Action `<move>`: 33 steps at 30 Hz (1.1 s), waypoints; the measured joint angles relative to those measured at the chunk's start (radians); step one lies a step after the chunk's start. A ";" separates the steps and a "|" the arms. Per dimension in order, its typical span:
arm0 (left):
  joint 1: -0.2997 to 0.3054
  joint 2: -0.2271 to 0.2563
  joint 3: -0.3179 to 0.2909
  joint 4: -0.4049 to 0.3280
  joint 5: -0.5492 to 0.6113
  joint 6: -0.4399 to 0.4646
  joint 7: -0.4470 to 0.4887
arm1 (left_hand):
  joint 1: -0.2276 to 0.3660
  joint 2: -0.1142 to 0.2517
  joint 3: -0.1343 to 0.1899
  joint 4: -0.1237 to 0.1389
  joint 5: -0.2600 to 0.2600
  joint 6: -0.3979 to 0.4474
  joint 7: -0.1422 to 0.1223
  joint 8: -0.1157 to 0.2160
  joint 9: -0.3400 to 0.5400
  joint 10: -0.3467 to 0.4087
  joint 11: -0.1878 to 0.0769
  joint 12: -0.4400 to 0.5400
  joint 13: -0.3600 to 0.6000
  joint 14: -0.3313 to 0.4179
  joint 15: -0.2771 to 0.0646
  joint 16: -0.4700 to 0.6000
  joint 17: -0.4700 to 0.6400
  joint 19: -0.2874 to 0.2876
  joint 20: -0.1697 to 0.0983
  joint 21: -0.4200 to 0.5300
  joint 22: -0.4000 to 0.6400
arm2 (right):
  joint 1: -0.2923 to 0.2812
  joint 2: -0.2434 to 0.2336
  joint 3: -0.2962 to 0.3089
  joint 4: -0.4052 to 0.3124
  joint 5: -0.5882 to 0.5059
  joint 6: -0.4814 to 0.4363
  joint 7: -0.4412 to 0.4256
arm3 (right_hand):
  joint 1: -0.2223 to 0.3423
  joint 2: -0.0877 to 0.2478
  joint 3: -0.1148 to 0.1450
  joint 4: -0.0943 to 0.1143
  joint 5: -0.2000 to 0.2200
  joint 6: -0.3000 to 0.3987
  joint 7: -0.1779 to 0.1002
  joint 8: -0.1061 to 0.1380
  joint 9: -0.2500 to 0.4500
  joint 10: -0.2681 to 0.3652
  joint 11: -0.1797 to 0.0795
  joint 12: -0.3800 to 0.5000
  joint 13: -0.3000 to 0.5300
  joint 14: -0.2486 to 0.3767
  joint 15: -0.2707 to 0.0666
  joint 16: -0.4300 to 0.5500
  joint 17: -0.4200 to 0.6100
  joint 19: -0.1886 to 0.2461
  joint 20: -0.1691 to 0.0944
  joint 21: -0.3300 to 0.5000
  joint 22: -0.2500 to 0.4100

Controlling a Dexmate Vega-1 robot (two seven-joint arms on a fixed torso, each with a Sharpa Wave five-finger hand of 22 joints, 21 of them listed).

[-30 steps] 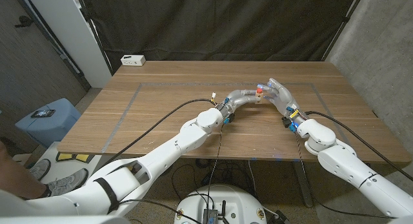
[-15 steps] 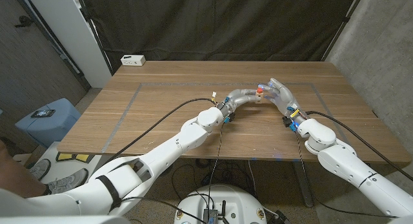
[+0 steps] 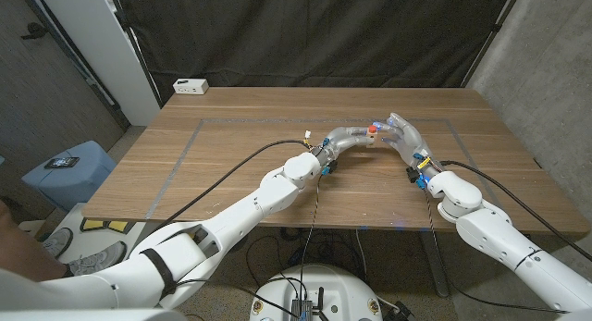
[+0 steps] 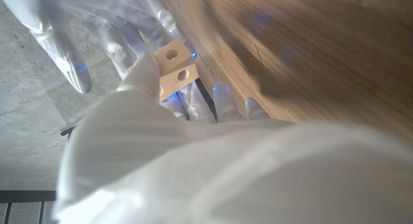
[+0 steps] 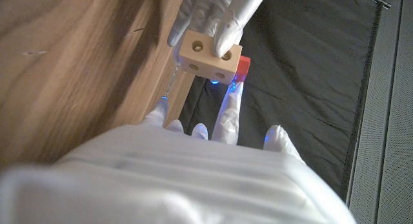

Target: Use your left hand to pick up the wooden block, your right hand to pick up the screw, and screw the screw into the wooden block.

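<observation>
My left hand [image 3: 350, 136] holds a small pale wooden block [image 4: 175, 68] with round holes a little above the middle of the table [image 3: 231, 164]. In the right wrist view the left hand's fingers [image 5: 216, 11] grip the block [image 5: 205, 60] from the far side. A red-headed screw [image 5: 241, 69] sits against the block's side, and my right hand's fingers [image 5: 229, 104] reach up to it. From the head camera the red screw head [image 3: 373, 129] shows between the two hands, with my right hand [image 3: 402, 136] open beside it.
A white box [image 3: 191, 85] lies at the table's back left corner. A grey tape outline [image 3: 199, 127] marks the tabletop. Black cables [image 3: 236, 168] trail along both arms. A blue stool [image 3: 69, 173] stands off the table's left side.
The right hand has shifted slightly at the block. The left hand and the block have stayed where they were.
</observation>
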State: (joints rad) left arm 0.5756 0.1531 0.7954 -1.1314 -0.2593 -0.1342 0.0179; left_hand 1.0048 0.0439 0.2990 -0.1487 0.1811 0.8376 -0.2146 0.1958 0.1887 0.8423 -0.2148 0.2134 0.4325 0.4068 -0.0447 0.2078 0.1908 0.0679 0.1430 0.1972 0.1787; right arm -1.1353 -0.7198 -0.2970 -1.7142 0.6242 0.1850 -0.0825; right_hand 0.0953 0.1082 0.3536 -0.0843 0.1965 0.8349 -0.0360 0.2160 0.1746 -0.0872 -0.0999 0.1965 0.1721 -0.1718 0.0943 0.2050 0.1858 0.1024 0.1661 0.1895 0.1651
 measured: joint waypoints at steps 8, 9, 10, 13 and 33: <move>-0.004 -0.004 0.000 0.011 -0.002 -0.003 -0.002 | 0.005 -0.005 -0.001 -0.001 -0.001 0.000 0.000 0.000 0.001 -0.002 -0.002 0.000 0.000 0.000 0.000 0.000 0.000 0.000 0.000 0.000 0.000 | -0.010 -0.001 0.005 -0.010 0.000 -0.005 -0.013 | 0.000 0.000 0.004 -0.004 0.000 0.042 0.005 0.000 -0.001 0.025 -0.003 0.000 0.000 0.000 0.000 0.000 0.000 0.011 -0.003 0.000 0.000; -0.005 -0.005 0.000 0.013 -0.003 -0.003 -0.002 | 0.006 -0.007 -0.001 -0.001 -0.001 0.000 0.000 0.000 0.001 -0.002 -0.002 0.000 0.000 0.000 0.000 0.000 0.000 0.000 0.000 0.000 0.000 | -0.010 -0.001 0.006 -0.011 0.000 -0.005 -0.014 | 0.000 0.000 0.004 -0.004 0.000 0.045 0.006 0.004 0.000 0.028 0.000 0.000 0.000 0.000 0.000 0.000 0.000 0.011 -0.003 0.000 0.000; -0.005 -0.005 0.000 0.013 -0.003 -0.003 -0.002 | 0.006 -0.007 -0.001 -0.001 -0.001 0.000 0.000 0.000 0.001 -0.002 -0.002 0.000 0.000 0.000 0.000 0.000 0.000 0.000 0.000 0.000 0.000 | -0.011 -0.002 0.006 -0.012 0.000 -0.006 -0.016 | 0.000 0.000 0.004 -0.004 0.000 0.054 0.007 0.007 0.000 0.028 0.000 0.000 0.000 0.000 0.000 0.000 0.000 0.011 -0.003 0.000 0.000; -0.006 -0.007 0.000 0.017 -0.004 -0.004 -0.003 | 0.006 -0.007 -0.001 -0.001 -0.001 0.000 0.000 0.000 0.001 -0.002 -0.002 0.000 0.000 0.000 0.000 0.000 0.000 0.000 0.000 0.000 0.000 | -0.016 -0.004 0.008 -0.017 0.000 -0.007 -0.020 | 0.000 0.000 0.004 -0.004 0.000 0.076 0.011 0.008 0.000 0.043 -0.004 0.000 0.000 -0.004 -0.004 0.000 0.000 0.021 -0.007 0.000 0.000; -0.008 -0.010 -0.002 0.024 -0.010 -0.005 -0.009 | -0.002 0.000 -0.007 -0.001 -0.001 0.010 -0.002 0.000 0.000 -0.001 -0.002 0.000 0.000 0.000 0.000 0.000 0.000 0.000 0.000 0.000 0.000 | -0.046 -0.015 0.019 -0.046 -0.004 -0.015 -0.038 | 0.012 0.001 0.008 -0.008 0.000 0.177 0.012 0.020 0.002 0.094 -0.008 0.000 0.000 0.000 -0.022 0.000 0.000 0.046 -0.014 0.000 0.000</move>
State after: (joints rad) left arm 0.5678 0.1435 0.7939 -1.1078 -0.2693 -0.1391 0.0087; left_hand 1.0032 0.0442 0.2922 -0.1496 0.1798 0.8474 -0.2167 0.1961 0.1885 0.8409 -0.2167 0.2134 0.4324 0.4068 -0.0447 0.2078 0.1909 0.0679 0.1430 0.1972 0.1787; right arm -1.1818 -0.7345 -0.2783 -1.7604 0.6204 0.1696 -0.1200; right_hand 0.1074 0.1095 0.3618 -0.0925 0.1965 1.0114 -0.0237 0.2365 0.1765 0.0065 -0.1078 0.1964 0.1724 -0.1718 0.0727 0.2050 0.1861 0.1489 0.1521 0.1894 0.1650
